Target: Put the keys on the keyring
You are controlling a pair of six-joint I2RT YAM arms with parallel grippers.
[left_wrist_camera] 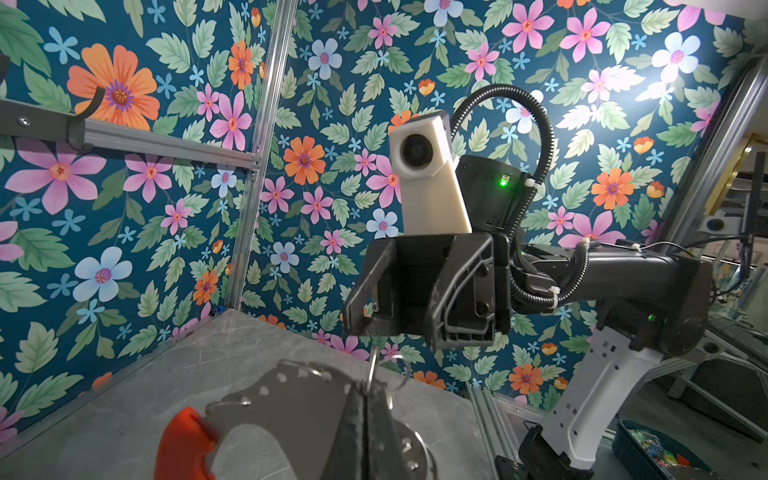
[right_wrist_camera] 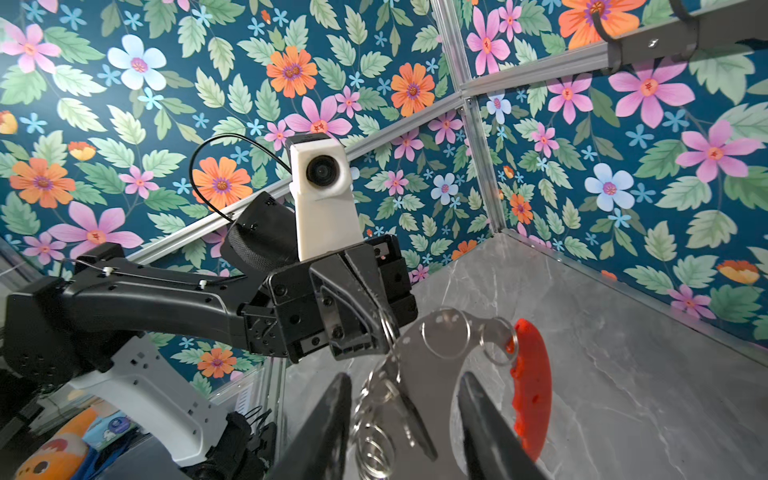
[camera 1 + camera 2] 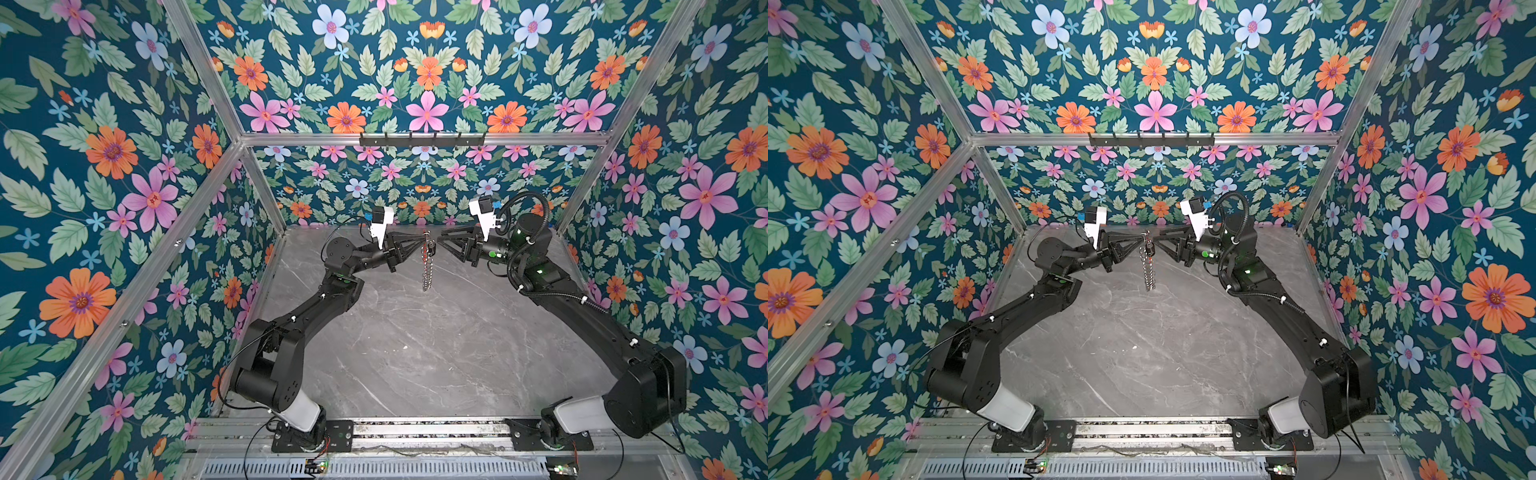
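In both top views we look down from high above the near edge over the whole table [image 3: 415,365]; our wrist views face each other closely across the keyring [image 1: 291,395]

There were two black robot arms, the left arm [image 3: 305,309] and the right arm [image 3: 590,328]. Each ended in one black parallel gripper, two in all: the left gripper [image 3: 420,240] and the right gripper [image 3: 439,243]. Two white wrist cameras showed, the left wrist camera [image 3: 382,226] and the right wrist camera [image 3: 482,216]. One keyring [image 3: 424,268], a large silver metal hoop, carried one curved red plastic bar [image 2: 532,399]; its small steel loops [image 2: 374,415] overlapped too much to count. One black hook rail [image 3: 422,141] bore six hooks. There was one grey marble-patterned tabletop [image 3: 415,353].
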